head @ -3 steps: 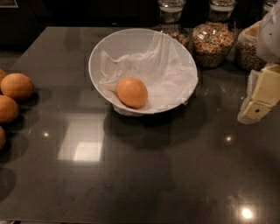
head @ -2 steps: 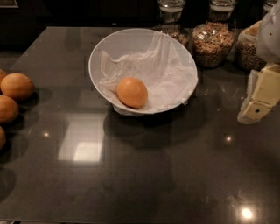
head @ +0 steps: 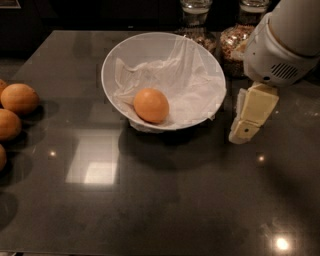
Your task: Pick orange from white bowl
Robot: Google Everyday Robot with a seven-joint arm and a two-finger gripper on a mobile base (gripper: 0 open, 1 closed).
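**Dark table [head: 165, 210], orange [head: 151, 105] not yet picked**

On the table we saw the white bowl [head: 107, 65] with crumpled paper [head: 192, 82] inside it. The orange lay on the paper, low in the bowl, near the front. The gripper [head: 244, 134] hung just beside the bowl, outside the rim, on the right in our view. It was well above the table top. It held nothing. We could not tell if it was spread wide or pressed together. Behind the bowl stood glass jars [head: 196, 15]. Some duller fruits [head: 19, 98] sat well apart at the far left edge.

We thought the job was at the reaching step, for nothing was touching the orange. Next, we thought, the gripper needed to go over the rim and across until it was above the orange. Then it needed to come down with room on both sides of the fruit. The round orange could roll on the loose paper, so a slow, gentle squeeze seemed best. The paper might get pinched too.
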